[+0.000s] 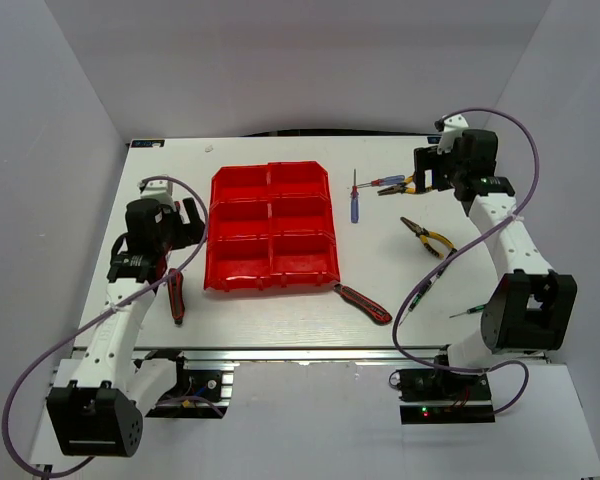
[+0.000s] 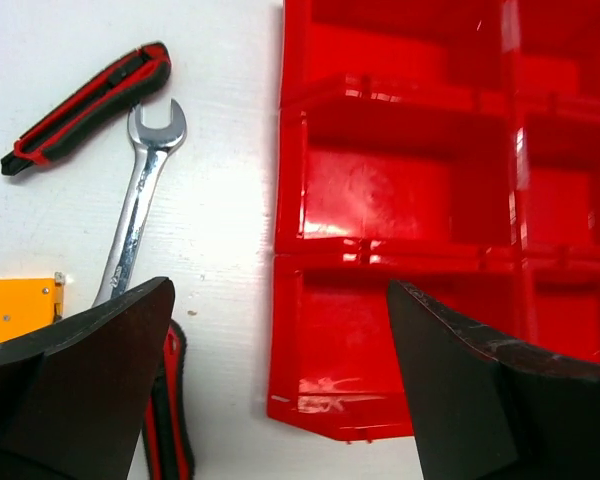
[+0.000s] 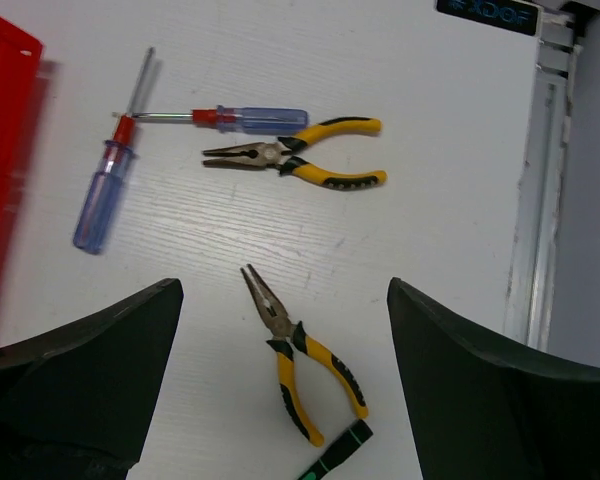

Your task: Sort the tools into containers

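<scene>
Tools are spread over the white desk [image 1: 280, 325] on both sides of the red bins [image 1: 272, 225], six compartments joined in a two-by-three block that is set left of centre.

To the right of the block, a blue screwdriver [image 3: 105, 195] is laid with its shaft crossed by that of a second blue screwdriver [image 3: 245, 119] with a red collar. Yellow-handled pliers [image 3: 300, 155] are placed just beside this second one, nose turned toward the bins. A second pair of yellow pliers [image 3: 300, 370] is found nearer the arm bases, well apart from the first, and a green-black handle [image 3: 335, 460] is cut off by the frame edge just beside its grips. A red-black tool [image 1: 363, 303] is laid aslant just beside the block's near right corner.

To the left of the block, a silver wrench [image 2: 140, 200] is seen with its open head just beside a red-black knife-like tool [image 2: 90, 105]. An orange piece [image 2: 18, 310] is seen at the frame edge, and a red-black grip [image 2: 165, 410] is partly hidden behind one finger.

The left jaws are spread wide with nothing held, over the bins' left wall. The right jaws are likewise spread wide and nothing is gripped; they are poised above the second pair's nose.
</scene>
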{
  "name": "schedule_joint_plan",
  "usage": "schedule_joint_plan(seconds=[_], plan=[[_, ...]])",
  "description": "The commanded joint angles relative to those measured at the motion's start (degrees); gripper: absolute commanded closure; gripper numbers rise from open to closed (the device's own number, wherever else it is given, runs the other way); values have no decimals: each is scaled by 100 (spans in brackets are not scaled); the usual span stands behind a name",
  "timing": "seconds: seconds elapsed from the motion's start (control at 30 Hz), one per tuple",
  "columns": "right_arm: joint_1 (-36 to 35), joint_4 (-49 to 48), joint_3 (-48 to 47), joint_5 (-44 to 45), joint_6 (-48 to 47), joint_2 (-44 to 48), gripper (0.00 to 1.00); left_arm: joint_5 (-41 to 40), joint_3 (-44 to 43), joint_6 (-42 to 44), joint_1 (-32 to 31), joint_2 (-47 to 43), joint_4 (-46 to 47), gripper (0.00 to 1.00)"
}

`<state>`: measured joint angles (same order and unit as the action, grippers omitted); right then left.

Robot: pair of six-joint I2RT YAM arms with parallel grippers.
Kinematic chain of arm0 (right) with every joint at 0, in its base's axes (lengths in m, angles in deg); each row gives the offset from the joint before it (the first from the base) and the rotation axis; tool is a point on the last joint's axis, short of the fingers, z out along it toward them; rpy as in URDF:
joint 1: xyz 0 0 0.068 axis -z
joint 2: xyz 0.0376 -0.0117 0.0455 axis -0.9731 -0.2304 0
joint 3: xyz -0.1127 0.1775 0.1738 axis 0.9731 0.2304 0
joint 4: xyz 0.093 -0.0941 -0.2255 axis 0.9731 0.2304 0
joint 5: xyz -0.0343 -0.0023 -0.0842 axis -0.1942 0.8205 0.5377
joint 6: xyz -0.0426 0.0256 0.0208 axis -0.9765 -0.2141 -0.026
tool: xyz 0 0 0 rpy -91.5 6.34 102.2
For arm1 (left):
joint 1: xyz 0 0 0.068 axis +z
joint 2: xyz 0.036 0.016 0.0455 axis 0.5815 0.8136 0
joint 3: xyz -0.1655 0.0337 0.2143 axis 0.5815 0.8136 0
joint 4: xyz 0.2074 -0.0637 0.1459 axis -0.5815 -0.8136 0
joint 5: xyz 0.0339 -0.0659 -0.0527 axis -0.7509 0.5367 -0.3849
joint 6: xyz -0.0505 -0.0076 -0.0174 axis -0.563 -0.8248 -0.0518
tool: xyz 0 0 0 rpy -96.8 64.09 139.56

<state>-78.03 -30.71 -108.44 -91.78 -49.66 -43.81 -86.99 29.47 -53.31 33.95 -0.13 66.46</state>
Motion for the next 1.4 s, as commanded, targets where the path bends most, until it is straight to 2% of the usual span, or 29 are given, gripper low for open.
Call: schedule_joint_plan(seconds=[0.0,0.07,0.1,0.17,0.37,0.43,0.47,0.6,0.73,0.87,1.1,1.37], plan=[[3,274,-679,-1045,-212,-245,10,250,-197,680,11,307,-90,2],[3,467,-839,-1785,-876,-342,10,153,-223,1022,2,484,-99,2],[-6,616,-900,-2459,-1177,-421,11,109,-284,1128,2,650,-116,2],[-85,801,-1076,-2973,-1923,-527,11,-75,-381,1407,2,826,-151,2],[-717,1416,-1725,-2642,-2717,-1115,10,-137,-873,1857,2,1766,-335,2],[-858,2022,-2068,-2817,-3113,-1440,11,-181,-1092,2033,11,2169,-441,2],[-876,2180,-2409,-2983,-3149,-1563,11,-207,-1172,2060,11,2303,-459,2],[-885,2604,-2781,-3625,-3474,-2030,11,-208,-1488,2297,64,2883,-450,3],[-876,3104,-2957,-4513,-4526,-2302,12,-234,-1962,2587,143,3568,-468,6],[-841,3175,-3010,-4891,-4783,-2513,13,-173,-2639,2491,370,4210,-477,9],[-683,3202,-3256,-5112,-4626,-2847,14,12,-3667,2579,600,5186,-503,12],[-578,3061,-3204,-5006,-4415,-2848,14,442,-3915,2517,1092,5757,-459,13]])
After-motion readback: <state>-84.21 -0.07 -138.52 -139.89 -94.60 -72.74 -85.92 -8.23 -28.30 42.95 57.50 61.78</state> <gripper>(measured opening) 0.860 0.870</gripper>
